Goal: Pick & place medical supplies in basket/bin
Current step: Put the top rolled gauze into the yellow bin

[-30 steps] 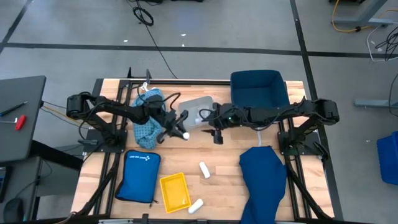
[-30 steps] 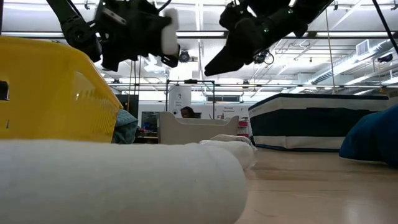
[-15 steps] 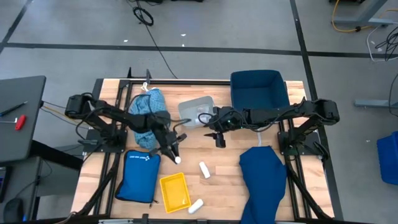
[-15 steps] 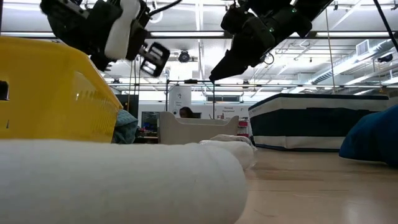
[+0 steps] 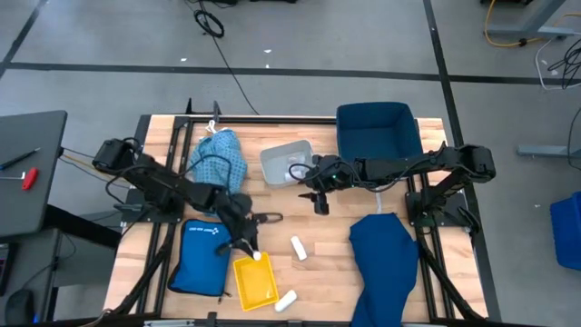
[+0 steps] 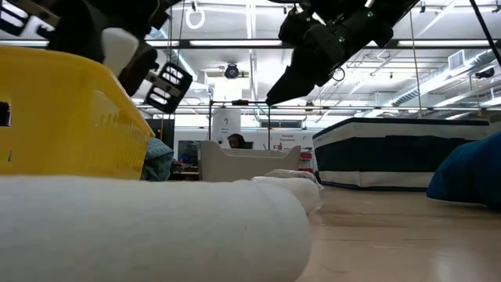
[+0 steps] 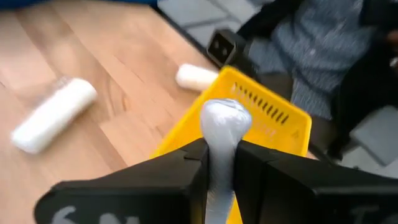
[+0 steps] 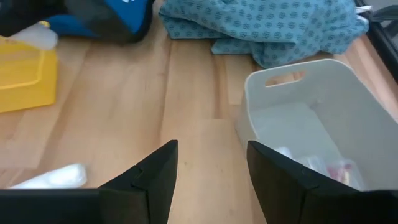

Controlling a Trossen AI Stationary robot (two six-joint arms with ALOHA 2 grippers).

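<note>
The left end effector (image 5: 253, 255) hangs over the upper edge of the yellow bin (image 5: 256, 282), at about 6 o'clock on the bench (image 5: 281, 222), with its fingers clamped on a white roll (image 7: 221, 140). In the left wrist view the roll stands upright between the dark fingers, directly above the bin's rim.

Two more white rolls lie loose on the wood: one (image 5: 298, 247) just right of the bin toward 3 o'clock from it, the other (image 5: 286, 301) at the bin's lower right corner near the bench's front edge.

The right end effector (image 5: 318, 199) hovers near the bench centre, its fingers apart and holding nothing, just beside the grey tub (image 5: 283, 162). The right wrist view shows small clear items lying in the tub's bottom.

The light blue patterned cloth (image 5: 218, 156) lies bunched at about 10 o'clock. The navy cloth (image 5: 386, 263) sprawls at about 4 o'clock, below the navy basket (image 5: 377, 132) at 1 o'clock. A bright blue pouch (image 5: 204, 254) lies just left of the bin.
</note>
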